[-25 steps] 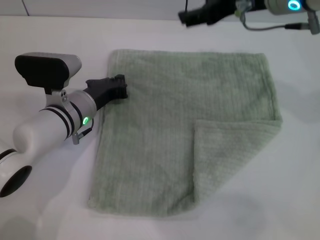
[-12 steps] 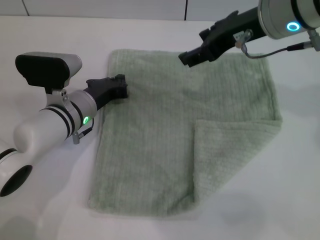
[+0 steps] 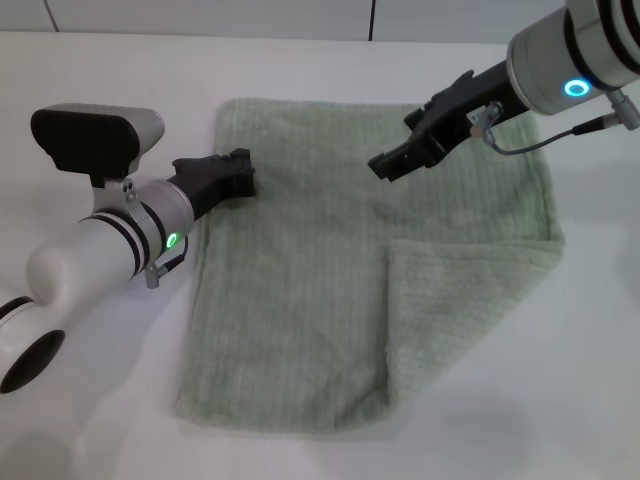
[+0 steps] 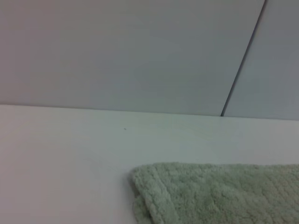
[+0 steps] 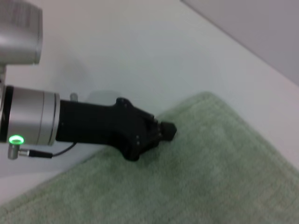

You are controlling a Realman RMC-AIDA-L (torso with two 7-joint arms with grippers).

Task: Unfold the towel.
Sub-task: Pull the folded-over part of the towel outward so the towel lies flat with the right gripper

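Main risk: the right pincer point(image 3: 388, 165) hangs over the flat single layer at about 1 o'clock of the towel point(image 3: 330, 270), well away from the folded flap point(image 3: 465, 320) at 4–5 o'clock; if it pinches where it is, it will likely bunch the base layer instead of opening the fold. Second risk: a grab at the flap could take both layers and drag the whole cloth across the slick counter point(image 3: 100, 420). The left pincer point(image 3: 240, 178) sits at the towel's 10 o'clock edge, seemingly pressing or holding it; if that contact is weak, the cloth slides. The right pincer's fingers are parted and the left's closed, but can't tell whether the left has fabric; in the right wrist view its tip point(image 5: 166, 131) looks to be on the pile. Towel: pale sage plush, fine ribbed rows, soft rolled hem, roughly square, lying flat mid-counter except the lower right corner doubled back as a triangular-ish flap with a fuzzier face. Limp, compressible, no stiffness. Counter: smooth, white, matte, low grip.
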